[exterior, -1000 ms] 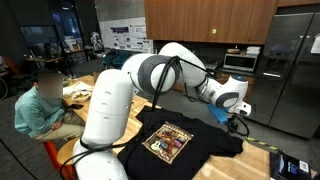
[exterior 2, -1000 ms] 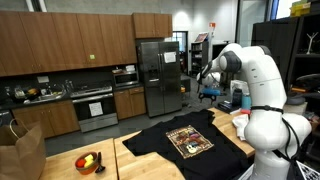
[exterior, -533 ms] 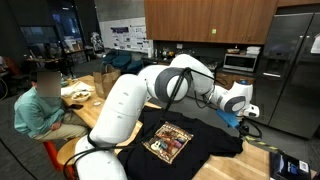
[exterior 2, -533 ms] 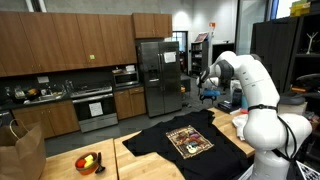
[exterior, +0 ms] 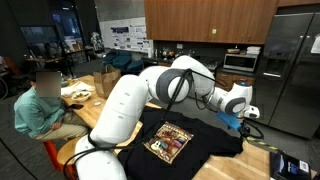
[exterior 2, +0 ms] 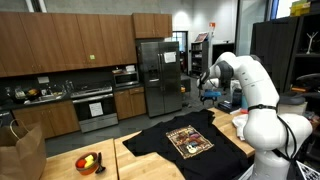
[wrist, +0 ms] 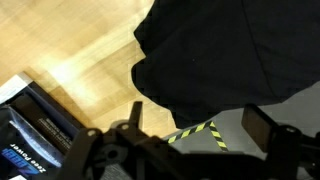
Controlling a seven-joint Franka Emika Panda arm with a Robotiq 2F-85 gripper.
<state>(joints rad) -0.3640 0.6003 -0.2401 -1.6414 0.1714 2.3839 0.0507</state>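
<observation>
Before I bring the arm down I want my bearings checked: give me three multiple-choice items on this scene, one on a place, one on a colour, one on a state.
1. Where does the black T-shirt with the square printed graphic lie?
A. Over a chair back
B. Spread flat on the light wooden tabletop
C. In a sink

2. What colours has the striped tape in the wrist view?
A. Red and white
B. Plain blue
C. Yellow and black

3. How do the fingers stand?
A. Open, nothing between them
B. Shut on the shirt
C. Shut on a cup

Answers:
1 B: both exterior views show it spread out on the table.
2 C: the stripes show just past the cloth's edge.
3 A: tape and table show in the gap between them.
</observation>
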